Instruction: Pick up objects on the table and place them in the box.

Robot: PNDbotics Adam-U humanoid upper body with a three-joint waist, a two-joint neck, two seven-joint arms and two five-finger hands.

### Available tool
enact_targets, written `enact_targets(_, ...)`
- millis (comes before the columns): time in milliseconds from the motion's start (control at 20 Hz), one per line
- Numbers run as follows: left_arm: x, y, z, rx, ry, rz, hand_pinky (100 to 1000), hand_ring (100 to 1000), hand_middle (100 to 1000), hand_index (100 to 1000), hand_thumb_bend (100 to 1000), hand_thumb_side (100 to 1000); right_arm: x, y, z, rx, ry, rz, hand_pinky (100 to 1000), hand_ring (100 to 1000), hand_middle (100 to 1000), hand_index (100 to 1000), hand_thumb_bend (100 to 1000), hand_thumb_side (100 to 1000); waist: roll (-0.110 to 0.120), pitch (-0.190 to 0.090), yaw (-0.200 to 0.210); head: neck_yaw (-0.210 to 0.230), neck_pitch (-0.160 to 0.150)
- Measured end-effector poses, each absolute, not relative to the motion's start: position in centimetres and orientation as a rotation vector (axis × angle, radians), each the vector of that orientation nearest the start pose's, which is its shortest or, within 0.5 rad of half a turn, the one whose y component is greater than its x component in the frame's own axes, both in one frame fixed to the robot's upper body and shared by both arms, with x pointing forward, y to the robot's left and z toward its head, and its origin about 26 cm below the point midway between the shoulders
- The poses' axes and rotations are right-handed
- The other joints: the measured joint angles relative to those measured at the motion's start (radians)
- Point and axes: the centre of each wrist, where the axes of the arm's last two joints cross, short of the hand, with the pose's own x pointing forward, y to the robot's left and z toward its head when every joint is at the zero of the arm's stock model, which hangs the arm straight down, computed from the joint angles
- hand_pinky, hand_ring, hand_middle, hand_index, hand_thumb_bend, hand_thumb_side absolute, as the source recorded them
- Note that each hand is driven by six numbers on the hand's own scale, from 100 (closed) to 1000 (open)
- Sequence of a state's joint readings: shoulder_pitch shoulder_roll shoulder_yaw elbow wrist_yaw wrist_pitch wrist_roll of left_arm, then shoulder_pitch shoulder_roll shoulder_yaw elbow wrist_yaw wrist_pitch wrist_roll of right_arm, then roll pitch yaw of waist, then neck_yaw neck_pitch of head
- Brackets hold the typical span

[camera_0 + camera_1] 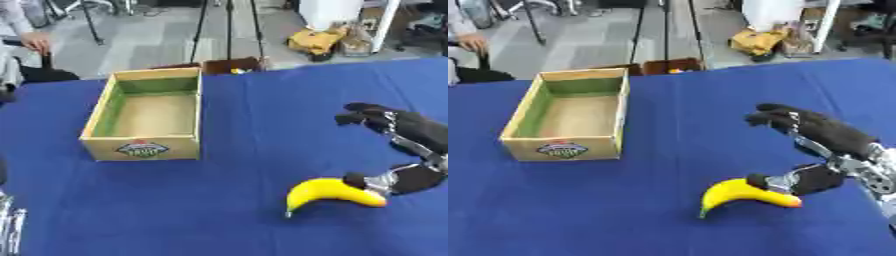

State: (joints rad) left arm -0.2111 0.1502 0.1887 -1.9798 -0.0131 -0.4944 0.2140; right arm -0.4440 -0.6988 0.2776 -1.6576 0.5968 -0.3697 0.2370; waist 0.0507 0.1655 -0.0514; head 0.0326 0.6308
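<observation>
Smooth, curved yellow banana point(741, 197) lies on the blue cloth worktop point(667, 150), long axis running left to right, its narrow tip pointing toward the lower left. Right hand point(820, 150), black, spreads open over its right end, thumb above the fruit. Farther left stands an open rectangular cardboard box point(144, 115) with green-lined walls.

Surface point(219, 210): covered in a blue cloth. Grey floor point(149, 40) beyond its far edge. Black tripod legs point(229, 27) stand on the floor. A brown cardboard box point(229, 65) sits just behind the far edge. Crumpled yellow item point(317, 40) lies near a white upright object point(331, 12).
</observation>
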Motion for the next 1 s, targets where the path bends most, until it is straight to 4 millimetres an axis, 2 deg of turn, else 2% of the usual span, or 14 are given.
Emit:
enact_targets(750, 29.01, 29.08, 16.27, -0.411, 3.547, -0.216, 446, 559, 601, 815, 100, 907, 35.25, -29.32, 17.09, -0.666, -1.873, 1.689, 880, 1000, 762, 1000, 574, 916, 0.0, 0.0, -0.003, 0.0, 0.002)
enact_targets(900, 29.0, 29.09, 16.25, -0.412, 3.548, -0.216, 447, 560, 601, 815, 100, 907, 35.23, -29.29, 16.93, -0.654, -1.872, 1.687, 880, 1000, 700, 999, 570, 921, 0.0, 0.0, -0.003, 0.0, 0.002)
enact_targets(1000, 28.99, 29.09, 16.24, -0.412, 3.549, -0.216, 447, 560, 601, 815, 100, 907, 35.18, -29.33, 16.78, -0.651, -1.866, 1.687, 880, 1000, 704, 998, 578, 919, -0.001, -0.001, -0.003, 0.0, 0.002)
